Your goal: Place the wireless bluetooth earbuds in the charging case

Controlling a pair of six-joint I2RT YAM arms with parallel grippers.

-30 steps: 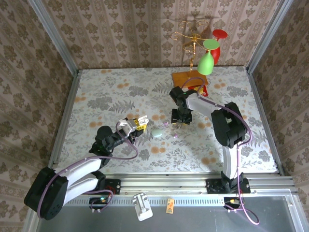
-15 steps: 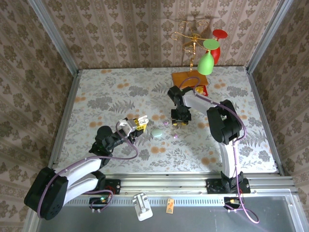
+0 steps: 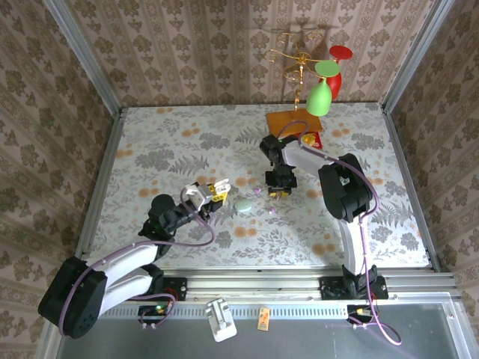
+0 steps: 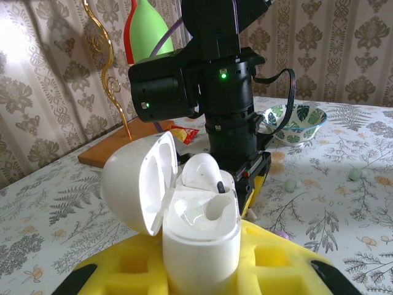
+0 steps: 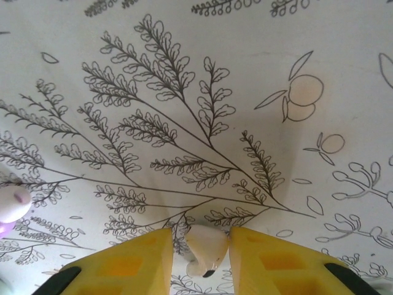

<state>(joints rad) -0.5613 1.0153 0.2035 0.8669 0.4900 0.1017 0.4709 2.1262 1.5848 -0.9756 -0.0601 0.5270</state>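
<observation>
Right wrist view, right gripper (image 5: pixel 202 241) part open around a whitish earbud (image 5: pixel 207 251) with the fern-print table (image 5: pixel 184 92) behind it, lilac earbud (image 5: pixel 11 204) lying apart, left gripper (image 4: pixel 202 267) clamping the open charging case (image 4: pixel 199 233), seated earbud (image 4: pixel 201 171) inside, right arm (image 4: pixel 209 80) close behind, mint case (image 3: pixel 243 204) between the grippers.

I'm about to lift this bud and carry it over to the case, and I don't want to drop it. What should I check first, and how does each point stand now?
1. Whitish plastic earbud is between the right gripper pads: ok, but the yellow pads have not closed on it yet.
2. Earbud is off the patterned table: cannot tell.
3. White oval charging case is held by the left gripper: ok.
4. Case lid is open: ok, swung aside.
5. A socket is free: ok, one seated earbud, nearer socket empty.
6. Earbud is turned to fit the socket: cannot tell.
</observation>
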